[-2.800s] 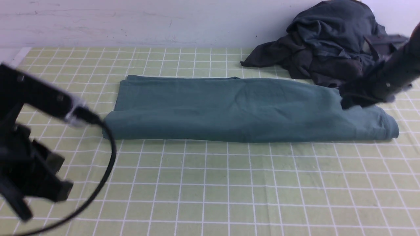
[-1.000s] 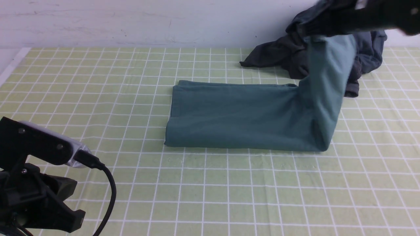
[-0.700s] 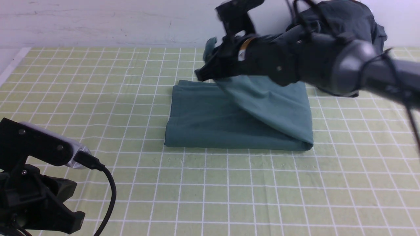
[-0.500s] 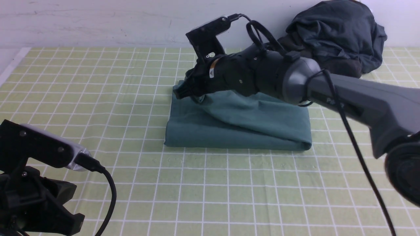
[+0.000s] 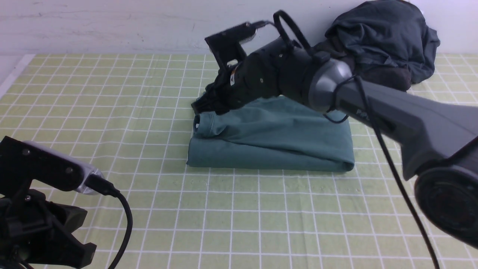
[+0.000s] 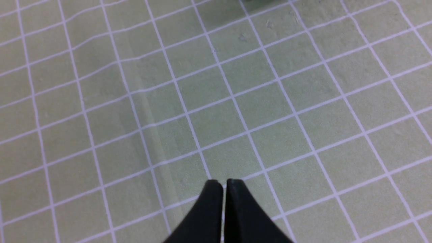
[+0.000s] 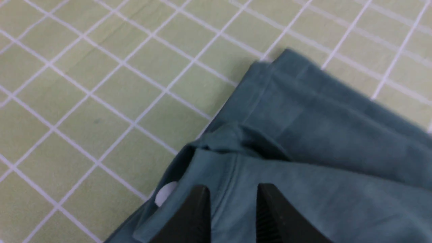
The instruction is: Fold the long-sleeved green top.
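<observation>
The green long-sleeved top [image 5: 276, 142] lies in the middle of the mat, folded into a thick rectangle. Its collar end with the white label [image 5: 196, 126] rests on top at the left. My right gripper [image 5: 201, 107] hovers just above that collar edge, open, with nothing held. In the right wrist view its two fingers [image 7: 233, 193] stand apart over the teal cloth [image 7: 320, 135], next to the white label [image 7: 165, 192]. My left gripper [image 6: 224, 183] is shut and empty over bare mat at the near left, well away from the top.
A heap of dark charcoal and slate-blue garments [image 5: 381, 41] sits at the back right against the white wall. The right arm [image 5: 392, 108] reaches across above the top's right half. The green gridded mat [image 5: 261, 216] covers the table; its left edge [image 5: 11, 74] shows.
The right gripper carried the top's right end up and over to the left, laid it on the other half, and opened. The left arm moved down a little.
</observation>
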Robot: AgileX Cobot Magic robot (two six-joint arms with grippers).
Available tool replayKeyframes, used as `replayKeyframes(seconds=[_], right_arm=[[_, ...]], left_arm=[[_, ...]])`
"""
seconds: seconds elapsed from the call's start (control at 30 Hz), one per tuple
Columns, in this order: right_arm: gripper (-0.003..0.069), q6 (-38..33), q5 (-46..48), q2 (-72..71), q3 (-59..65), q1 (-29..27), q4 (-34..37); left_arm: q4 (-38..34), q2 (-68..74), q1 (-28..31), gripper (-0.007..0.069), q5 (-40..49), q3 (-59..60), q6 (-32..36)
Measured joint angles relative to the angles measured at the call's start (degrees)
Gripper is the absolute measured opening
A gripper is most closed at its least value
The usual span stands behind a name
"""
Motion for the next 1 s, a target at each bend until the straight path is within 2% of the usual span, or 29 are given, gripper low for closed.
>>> replayKeyframes(seconds=[0.03, 0.17, 0.37, 0.5, 0.67, 0.8, 1.0], right_arm=[[0.013, 0.0, -1.02, 1.82, 0.0, 0.29, 2.02], [0.0066, 0.0, -2.75, 5.74, 0.05, 1.57, 6.02], [0.0049, -0.35, 1.17, 1.67, -0.95, 1.8, 6.33], [0.0048, -2.86, 10.08, -6.39, -6.08, 1.74, 2.98], [0.0048, -12.55, 24.6, -21.6, -13.4, 1.74, -5.8], [0.0048, -16.62, 32.93, -30.46, -13.73, 1.7, -11.28], [0.0048, -17.34, 32.75, -42.76, -4.42, 1.18, -10.99]], left_arm=[[0.0, 0.0, 0.0, 0.0, -0.14, 0.0, 0.0], [0.0, 0.0, 0.0, 0.0, -0.74, 0.0, 0.0], [0.41, -0.92, 0.0, 0.0, -1.95, 0.0, 0.0], [-0.02, -6.38, 0.0, 0.0, -2.97, 0.0, 0.0], [0.1, -17.18, 0.0, 0.0, -6.14, 3.17, 1.71], [-0.02, -25.23, 0.0, 0.0, -10.17, 8.27, 4.57], [0.39, -34.41, 0.0, 0.0, -14.44, 13.16, 4.94]])
